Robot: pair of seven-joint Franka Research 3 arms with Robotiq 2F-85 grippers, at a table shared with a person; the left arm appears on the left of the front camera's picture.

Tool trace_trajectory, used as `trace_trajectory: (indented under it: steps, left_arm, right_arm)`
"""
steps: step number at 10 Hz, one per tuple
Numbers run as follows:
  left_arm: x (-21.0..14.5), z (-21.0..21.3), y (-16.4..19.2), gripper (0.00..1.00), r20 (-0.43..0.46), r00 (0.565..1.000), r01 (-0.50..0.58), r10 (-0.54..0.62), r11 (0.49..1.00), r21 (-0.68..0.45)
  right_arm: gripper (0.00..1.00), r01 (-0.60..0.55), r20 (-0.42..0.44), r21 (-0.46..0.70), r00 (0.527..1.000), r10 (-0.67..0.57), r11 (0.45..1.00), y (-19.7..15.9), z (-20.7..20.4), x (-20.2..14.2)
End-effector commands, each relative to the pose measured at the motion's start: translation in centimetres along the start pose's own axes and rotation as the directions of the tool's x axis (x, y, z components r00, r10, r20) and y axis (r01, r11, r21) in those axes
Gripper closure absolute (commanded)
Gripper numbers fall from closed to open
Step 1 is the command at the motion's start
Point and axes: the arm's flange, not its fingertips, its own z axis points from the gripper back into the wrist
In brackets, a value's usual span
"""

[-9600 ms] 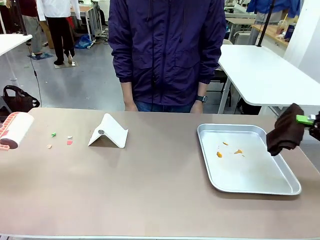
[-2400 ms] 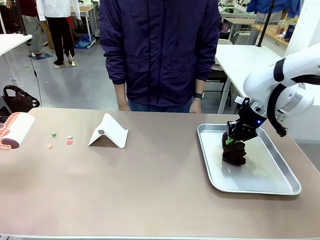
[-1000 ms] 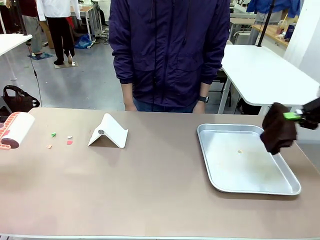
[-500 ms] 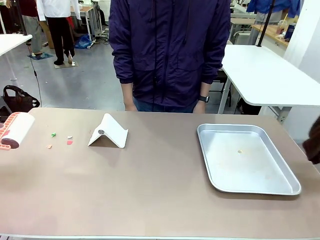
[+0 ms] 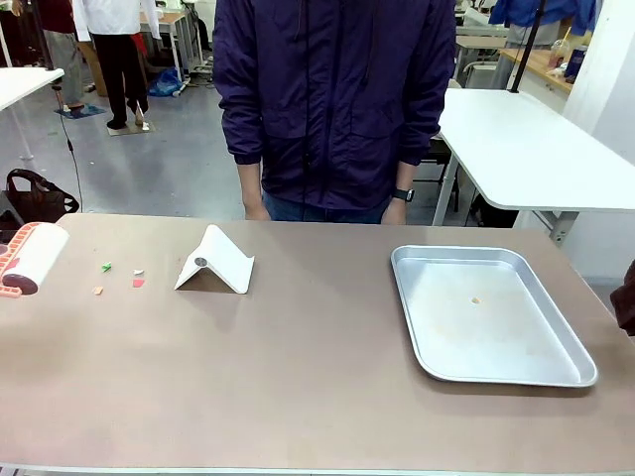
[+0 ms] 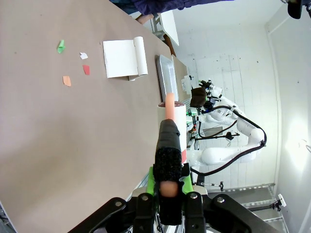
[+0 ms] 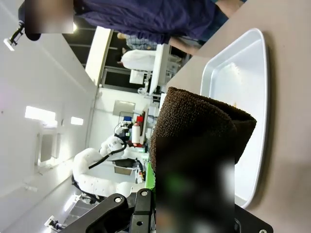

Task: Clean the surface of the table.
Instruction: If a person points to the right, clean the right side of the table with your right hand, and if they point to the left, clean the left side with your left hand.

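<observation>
The left gripper (image 6: 169, 194) has its jaws pressed together on the black handle of a lint roller (image 6: 173, 115), and this grip at the far end of the handle seems chosen so that the white drum stays free to turn. The drum points straight ahead of the fingers, well above the near part of the table (image 6: 58, 145). Farther ahead and off to one side of the drum lie four small scraps (image 6: 73, 63), green, white, red and orange, close to each other, and just beyond them stands a folded white stand (image 6: 121, 58). I judge that these scraps are the work waiting for the roller. The right gripper (image 7: 187, 204) is closed as well, pinching a dark brown cloth (image 7: 194, 141) by a fold, so that a thick lump bulges out past the fingertips, probably as a wiping pad. The cloth hangs in the air, apart from the table. Beyond it and a little to the side lies a shallow metal tray (image 7: 252, 58) flat on the brown top, with one pale crumb (image 5: 475, 299) inside. At the far edge of the table, well beyond both grippers, a person (image 5: 337, 99) stands with the arms hanging down, touching nothing.
</observation>
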Motion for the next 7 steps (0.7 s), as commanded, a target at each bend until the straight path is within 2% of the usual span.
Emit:
trace_trajectory:
  steps: [1, 3, 4, 5, 7]
  left_arm:
    - [-0.2, 0.0, -0.4, 1.0, -0.009, 1.0, 0.006, -0.006, 1.0, -0.003]
    - [-0.2, 0.0, -0.4, 1.0, -0.009, 1.0, 0.006, -0.006, 1.0, -0.003]
    - [-0.2, 0.0, -0.4, 1.0, -0.009, 1.0, 0.006, -0.006, 1.0, -0.003]
    - [-0.2, 0.0, -0.4, 1.0, -0.009, 1.0, 0.006, -0.006, 1.0, -0.003]
    - [-0.2, 0.0, -0.4, 1.0, -0.009, 1.0, 0.006, -0.006, 1.0, -0.003]
  right_arm:
    - [0.88, -0.02, -0.013, -0.007, 1.0, 0.02, 1.0, 0.9, -0.1, 0.0]
    - [0.88, -0.006, -0.003, -0.001, 1.0, 0.006, 1.0, 0.2, 0.0, 0.0]
    - [0.88, -0.014, -0.015, -0.131, 1.0, 0.012, 0.991, 1.2, -1.9, 0.5]
    - [0.88, -0.055, -0.065, -0.26, 0.997, 0.039, 0.964, 2.5, -4.6, 1.3]
    - [0.88, -0.146, -0.193, -0.419, 0.979, 0.069, 0.896, 4.9, -11.1, 3.4]
